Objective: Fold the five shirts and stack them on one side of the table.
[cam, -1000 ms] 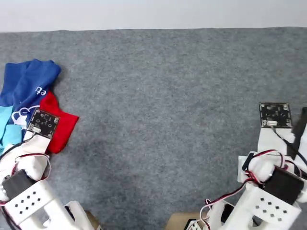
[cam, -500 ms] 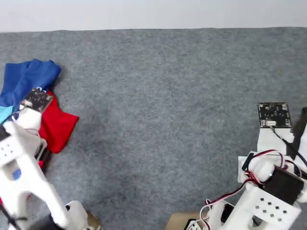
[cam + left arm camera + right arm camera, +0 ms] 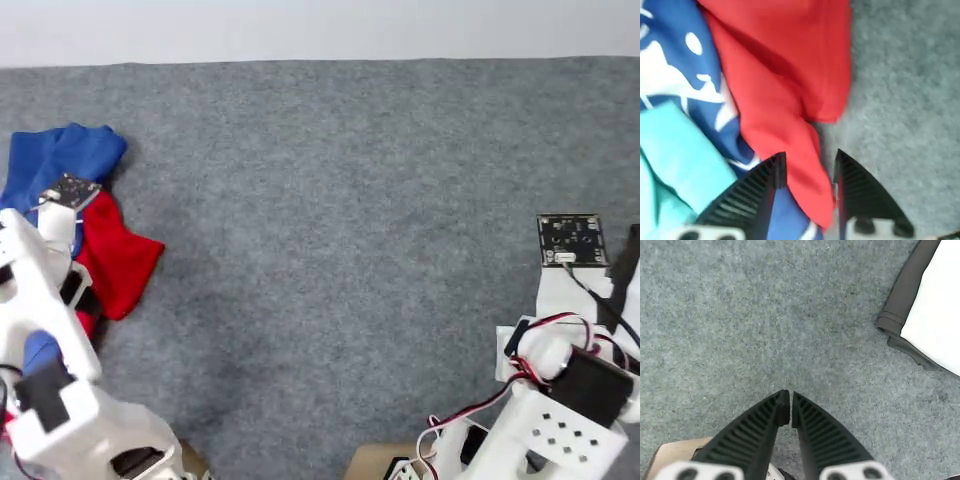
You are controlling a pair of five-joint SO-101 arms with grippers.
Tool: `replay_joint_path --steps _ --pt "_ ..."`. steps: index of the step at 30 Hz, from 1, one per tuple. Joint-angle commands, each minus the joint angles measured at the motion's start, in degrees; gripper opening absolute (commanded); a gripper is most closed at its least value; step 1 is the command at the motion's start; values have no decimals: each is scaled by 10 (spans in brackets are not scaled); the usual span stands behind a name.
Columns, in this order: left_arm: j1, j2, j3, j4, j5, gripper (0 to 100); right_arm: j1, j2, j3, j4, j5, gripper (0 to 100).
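Left tool (image 3: 809,154) now astride red shirt (image 3: 785,65)

Shirts (image 3: 112,255) lie heaped at the table's (image 3: 350,200) left edge beneath the left hand (image 3: 807,162), right hand (image 3: 790,401) opposite.

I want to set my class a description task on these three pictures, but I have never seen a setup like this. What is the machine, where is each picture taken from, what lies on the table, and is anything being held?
These are two small robot arms at a table with a grey cover. The high view looks down from a fixed camera. In it the left arm reaches over some clothes, and the right arm sits at the other side. The other two pictures come from a camera on each wrist, looking along that arm's end effector.

The red shirt, blue shirt and turquoise shirt lie bunched together.

The left end effector is open, its jaws either side of a fold of the red shirt, not clamped. The right end effector is shut over the bare cover and holds nothing.
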Motion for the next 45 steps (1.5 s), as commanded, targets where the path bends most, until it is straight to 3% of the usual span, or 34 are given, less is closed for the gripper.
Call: replay_joint_path --steps 1,12,19,27,37,45 --pt "-2 40 -64 4 -6 190 8 -10 -4 24 7 9" --pt "23 177 -116 -23 25 179 8 -10 -4 23 7 9" --pt "34 196 -167 -33 37 2 8 -10 -4 23 7 9" --pt "75 110 -242 61 67 1 8 -10 -4 23 6 9" --pt "251 -89 -316 144 195 1 8 -10 -4 23 6 9" --pt "437 -179 -382 146 276 1 8 -10 -4 23 6 9"
